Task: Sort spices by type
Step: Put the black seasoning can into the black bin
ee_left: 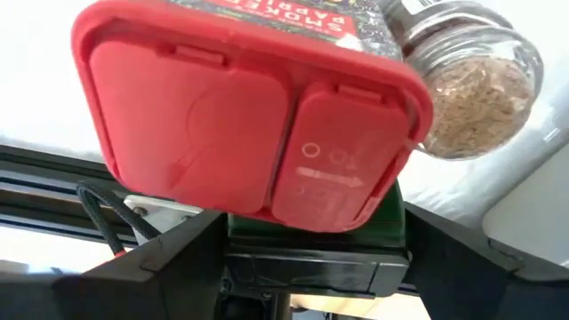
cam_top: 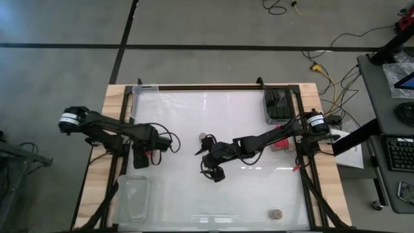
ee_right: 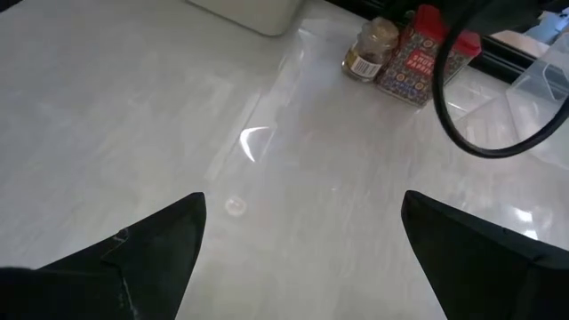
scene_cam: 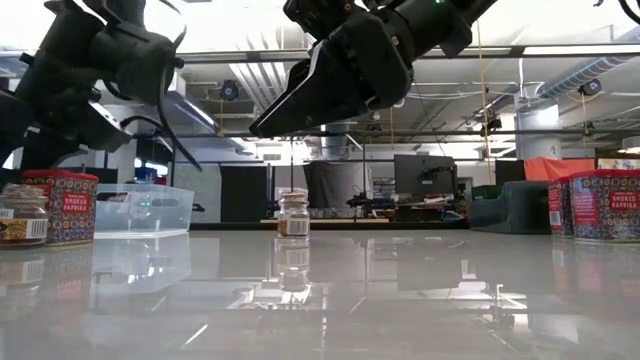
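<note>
A red square-topped spice tin (ee_left: 240, 116) stands at the table's left edge (scene_cam: 60, 205). A small glass jar (ee_left: 471, 89) stands right beside it (scene_cam: 22, 215). My left gripper (cam_top: 140, 158) points down at a dark green, black-lidded tin next to the red one, open, with a finger on either side (ee_left: 311, 218); I cannot tell whether it touches. My right gripper (cam_top: 213, 169) hangs open over the table's middle (scene_cam: 300, 100), holding nothing. Another small jar (cam_top: 206, 138) stands on its base mid-table (scene_cam: 293, 213). A tan-topped jar (cam_top: 276, 213) sits near the front right.
A dark box (cam_top: 279, 107) with black containers stands at the far right, with red tins (scene_cam: 605, 205) near it. Clear trays sit at the near left (cam_top: 132, 197) and far left (cam_top: 145, 90). The glossy table top (ee_right: 267, 178) lies bare under my right gripper.
</note>
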{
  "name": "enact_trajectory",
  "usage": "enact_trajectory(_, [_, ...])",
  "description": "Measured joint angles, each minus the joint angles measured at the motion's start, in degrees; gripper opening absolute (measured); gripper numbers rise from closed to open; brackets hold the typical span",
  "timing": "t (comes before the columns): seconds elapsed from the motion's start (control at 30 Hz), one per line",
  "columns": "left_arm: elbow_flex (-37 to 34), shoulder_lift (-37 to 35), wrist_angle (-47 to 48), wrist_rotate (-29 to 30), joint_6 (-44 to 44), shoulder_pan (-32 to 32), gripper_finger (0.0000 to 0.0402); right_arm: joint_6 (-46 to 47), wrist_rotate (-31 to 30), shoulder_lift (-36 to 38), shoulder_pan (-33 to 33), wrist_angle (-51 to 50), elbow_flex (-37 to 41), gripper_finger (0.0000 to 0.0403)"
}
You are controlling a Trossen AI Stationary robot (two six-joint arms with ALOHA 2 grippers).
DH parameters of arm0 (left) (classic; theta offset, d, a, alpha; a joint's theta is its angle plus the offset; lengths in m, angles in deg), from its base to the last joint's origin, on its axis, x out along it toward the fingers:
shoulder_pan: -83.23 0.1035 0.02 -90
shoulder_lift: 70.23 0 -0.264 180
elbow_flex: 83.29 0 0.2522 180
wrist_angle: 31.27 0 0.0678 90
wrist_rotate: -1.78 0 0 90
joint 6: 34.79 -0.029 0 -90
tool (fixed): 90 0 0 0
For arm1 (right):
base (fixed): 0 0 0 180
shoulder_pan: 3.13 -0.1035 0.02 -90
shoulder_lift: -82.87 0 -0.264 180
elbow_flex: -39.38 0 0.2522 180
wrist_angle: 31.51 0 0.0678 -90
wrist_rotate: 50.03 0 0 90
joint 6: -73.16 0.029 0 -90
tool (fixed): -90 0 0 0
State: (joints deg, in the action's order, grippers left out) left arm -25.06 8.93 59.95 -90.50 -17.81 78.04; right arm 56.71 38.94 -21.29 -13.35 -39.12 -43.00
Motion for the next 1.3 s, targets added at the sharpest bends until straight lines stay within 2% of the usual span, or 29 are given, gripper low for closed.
enact_trajectory(0.3, [0.01,1.91,0.79,-0.24,-1.67,0.59,0.0257,0.19,-0.3,0.0,0.01,-0.25,0.04,0.0368])
enact_trajectory(0.5, [2.43,0.14,4.62,-1.51,-0.6,0.56,0.0257,0.95,-0.44,0.0,0.01,-1.63,0.04,0.0368])
enact_trajectory(0.67, [8.4,-0.81,12.87,-3.52,2.63,0.56,0.0258,1.67,-0.44,0.0,0.01,-1.67,0.04,0.0368])
enact_trajectory(0.83, [15.9,-1.61,11.84,-10.74,7.59,-0.4,0.026,2.57,-0.46,0.0,0.15,-3.06,0.28,0.0368])
enact_trajectory(1.03, [26.45,-1.07,11.48,-10.38,11.05,-2.38,0.026,3.69,-0.54,0.0,1.38,-3.49,1.29,0.0368])
enact_trajectory(1.13, [30.0,-1.06,8.16,-8.04,11.48,-2.82,0.026,4.75,-0.7,0.0,1.98,-4.97,1.29,0.0368])
enact_trajectory(1.2, [31.22,-0.86,3.43,-6.16,10.19,-2.78,0.026,4.92,-2.63,0.24,2.03,-7.7,1.16,0.0368])
enact_trajectory(1.3, [31.56,0.48,-2.29,-1.74,6.75,-2.64,0.026,3.92,-12.86,1.92,1.9,-17.53,-0.01,0.0368])
